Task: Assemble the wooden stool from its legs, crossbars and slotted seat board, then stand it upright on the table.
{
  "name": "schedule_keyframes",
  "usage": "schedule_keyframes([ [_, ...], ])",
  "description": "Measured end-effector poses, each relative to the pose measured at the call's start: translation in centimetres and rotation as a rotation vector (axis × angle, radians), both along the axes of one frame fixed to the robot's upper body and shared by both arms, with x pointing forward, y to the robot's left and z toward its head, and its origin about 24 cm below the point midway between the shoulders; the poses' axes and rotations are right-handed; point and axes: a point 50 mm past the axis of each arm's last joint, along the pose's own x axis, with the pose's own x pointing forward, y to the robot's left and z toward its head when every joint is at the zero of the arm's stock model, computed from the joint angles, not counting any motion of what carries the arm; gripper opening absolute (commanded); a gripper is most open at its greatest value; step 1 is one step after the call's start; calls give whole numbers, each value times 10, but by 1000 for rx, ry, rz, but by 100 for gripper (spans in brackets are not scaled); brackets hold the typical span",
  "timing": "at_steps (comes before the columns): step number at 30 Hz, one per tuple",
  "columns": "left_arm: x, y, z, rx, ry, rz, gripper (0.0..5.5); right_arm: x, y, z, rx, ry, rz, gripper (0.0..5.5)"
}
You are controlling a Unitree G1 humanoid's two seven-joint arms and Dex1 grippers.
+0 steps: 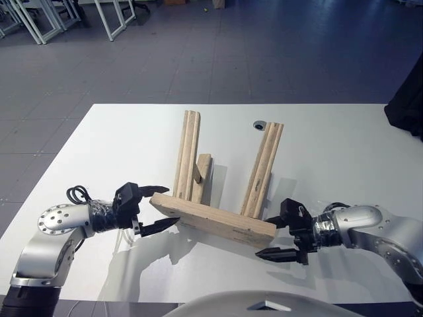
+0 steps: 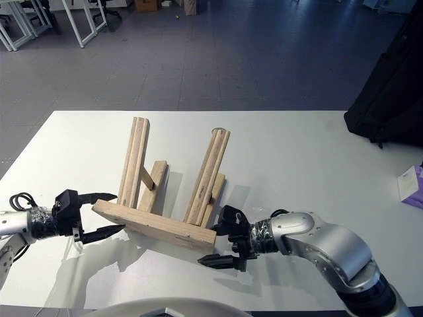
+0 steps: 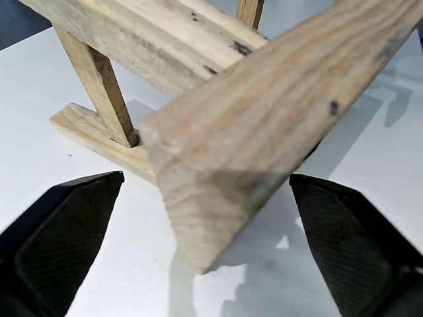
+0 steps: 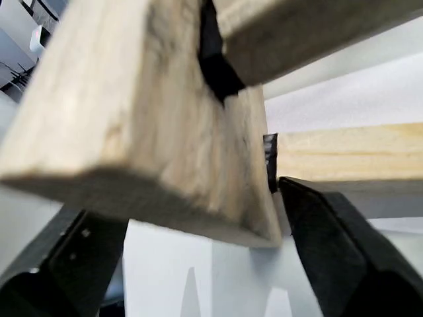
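Grey floor point(image 1: 277, 53) and white table frames point(image 1: 112, 16) lay beyond your white counter point(image 1: 344, 152). On it the stool point(image 1: 218, 223) looked assembled but tipped, legs point(image 1: 188, 152) pointing away. Your left gripper point(image 1: 172, 206) and right gripper point(image 1: 266, 239) straddled the seat board point(image 2: 152, 228) ends, fingers spread. Next, I judge, you needed to clamp both ends and swing it upright.

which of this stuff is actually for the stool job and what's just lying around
For the job: seat board, left legs, right legs, crossbar, table; left gripper and right gripper sit open around the board's ends.

Lying about: small box at the table's right edge, black bag on the table beyond it.
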Motion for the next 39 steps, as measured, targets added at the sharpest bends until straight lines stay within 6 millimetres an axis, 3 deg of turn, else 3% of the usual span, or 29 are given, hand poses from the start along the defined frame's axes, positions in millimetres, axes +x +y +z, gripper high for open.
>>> schedule_keyframes([
  [7, -8, -5, 12, -105, 204, -97, 306, 16, -22, -14, -83, 7, -48, 206],
  [12, -7, -6, 11, -73, 243, -111, 226, 23, -25, -6, -82, -4, 2, 186],
  [16, -5, -6, 12, -62, 250, -116, 215, 29, -25, -1, -81, -8, 9, 181],
  [21, -1, -8, 17, -52, 226, -83, 213, 37, -23, 3, -65, -34, -20, 179],
  [24, 6, -13, 20, 65, 176, -15, 213, 45, -18, 6, -50, -93, -118, 179],
  [26, 11, -14, 27, 68, 149, 18, 213, 53, -18, 18, -39, -97, -169, 179],
  [31, 23, -13, 55, 21, 278, 51, 213, 68, -18, 44, -9, -8, -212, 179],
  [33, 27, -13, 63, 10, 287, 50, 213, 69, -21, 46, 12, 31, -233, 179],
  [39, 27, -10, 85, -232, 399, -96, 340, 63, -17, 51, 119, 286, -120, 179],
])
